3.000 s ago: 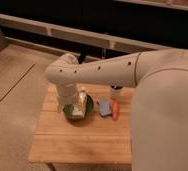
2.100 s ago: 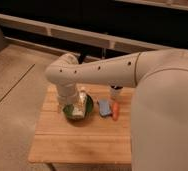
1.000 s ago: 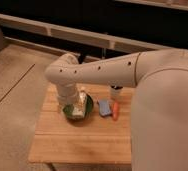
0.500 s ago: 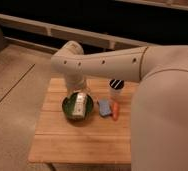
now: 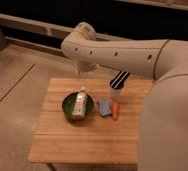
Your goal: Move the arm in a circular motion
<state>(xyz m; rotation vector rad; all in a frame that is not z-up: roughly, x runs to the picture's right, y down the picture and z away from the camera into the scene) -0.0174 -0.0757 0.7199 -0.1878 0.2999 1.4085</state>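
The arm [image 5: 118, 51], cream-white and thick, is reaching from the right edge across the far side of the scene, bending at a bulbous joint on the far left and turning downward; small dark holes are showing along its side. Under it, a wooden slatted table [image 5: 87, 142] is standing on a speckled floor [image 5: 12, 95], with a dark wall and a pale rail [image 5: 32, 24] running behind. A dark green bowl [image 5: 67, 109] is sitting left of the table's middle, holding a pale package lying down. A white cup [image 5: 116, 93] is standing far right of the bowl, carrying a black-and-white striped item [image 5: 120, 79]. A blue block [image 5: 104, 106] and an orange stick [image 5: 115, 110] are lying side by side, right of the bowl. The gripper [image 5: 83, 73] is hanging from the arm's downturned end, above the table's far left, just beyond the bowl; whether it is spread or closed I cannot tell.
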